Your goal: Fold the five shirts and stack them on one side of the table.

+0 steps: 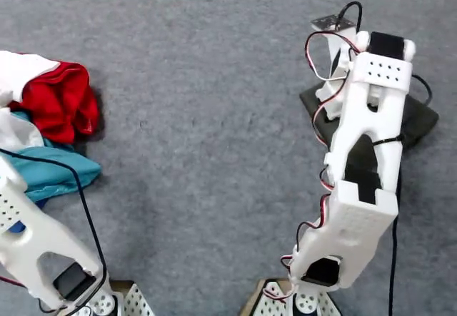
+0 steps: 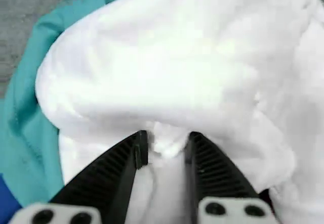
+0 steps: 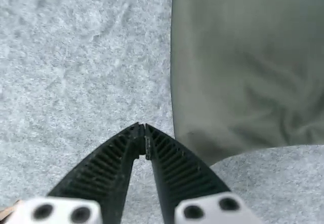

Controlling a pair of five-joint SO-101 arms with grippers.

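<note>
A heap of unfolded shirts lies at the table's left edge: a red shirt (image 1: pixel 63 102), a white shirt (image 1: pixel 18 70) and a teal shirt (image 1: pixel 53 167). In the left wrist view my left gripper (image 2: pixel 166 143) is closing on a fold of the white shirt (image 2: pixel 167 67), with the teal shirt (image 2: pixel 25 113) under it. A folded dark grey shirt (image 1: pixel 418 120) lies at the right side under the right arm. My right gripper (image 3: pixel 143 133) is shut and empty over the carpet, just beside the edge of the dark grey shirt (image 3: pixel 248 67).
The grey carpeted table (image 1: pixel 207 116) is bare across its middle. A blue cloth (image 2: pixel 6 209) peeks out beside the teal shirt. Both arm bases (image 1: pixel 285 302) stand at the front edge.
</note>
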